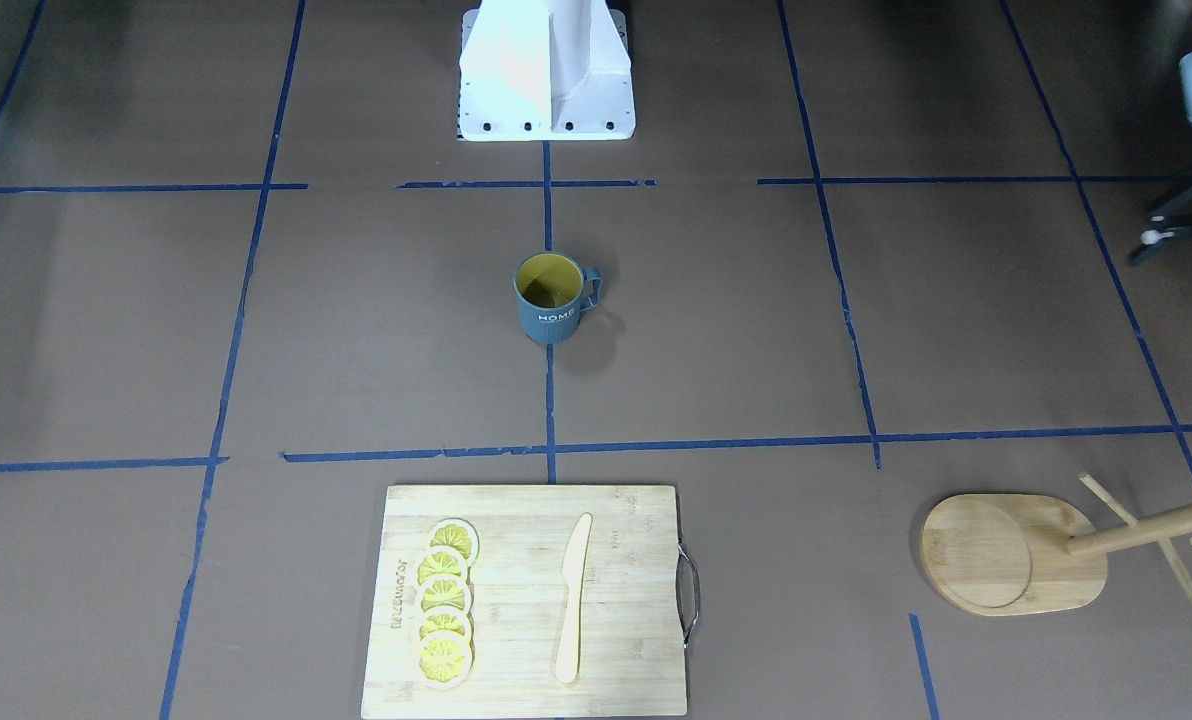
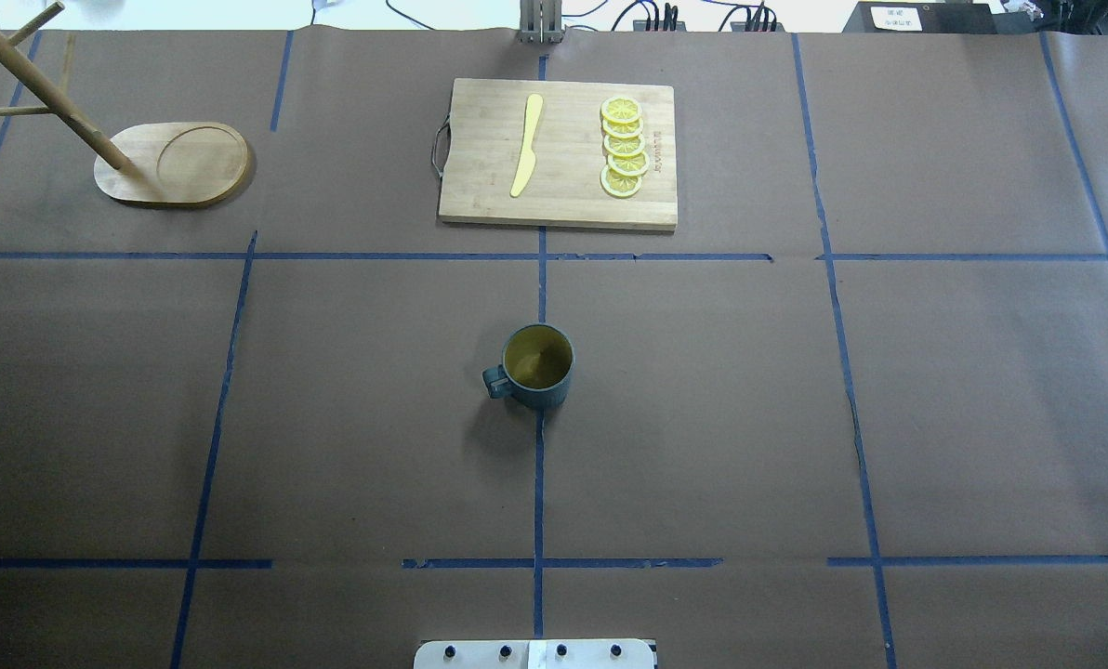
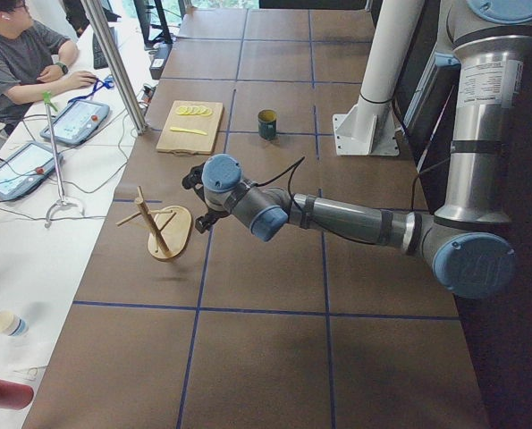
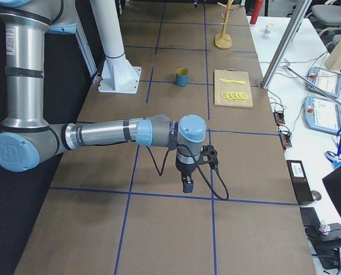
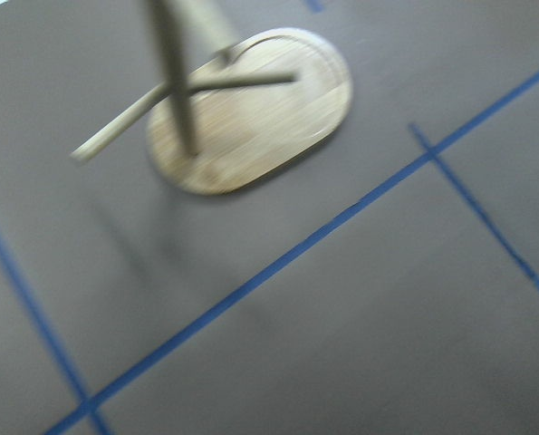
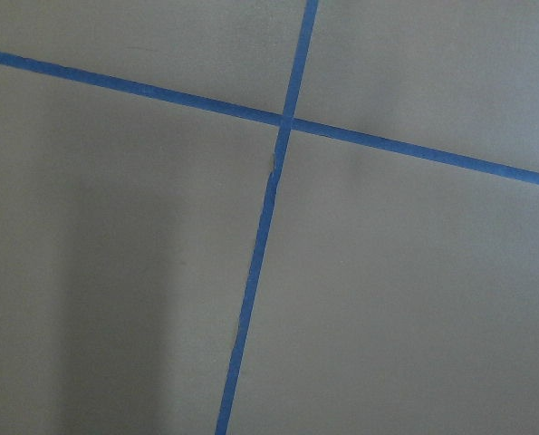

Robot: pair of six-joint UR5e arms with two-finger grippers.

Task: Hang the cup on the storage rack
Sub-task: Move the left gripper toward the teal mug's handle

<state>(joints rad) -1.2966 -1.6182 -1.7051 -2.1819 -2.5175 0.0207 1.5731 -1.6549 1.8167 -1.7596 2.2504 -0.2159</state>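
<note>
Two grippers, neither on mug: left gripper point(image 3: 198, 204) hanging near light wooden mug tree point(image 2: 173, 167), right gripper point(image 4: 185, 184) over table point(image 2: 796, 418) at right. Fingers of both wide open. Small teal-grey mug point(image 2: 537, 367) upright at table centre, handle pointing left, well apart from far-left tree. Best approached from above, pinching rim opposite handle, loop left free for peg. White "HOME" readable on mug. Engraved mark on bamboo cutting board point(image 1: 526, 600) illegible.
</note>
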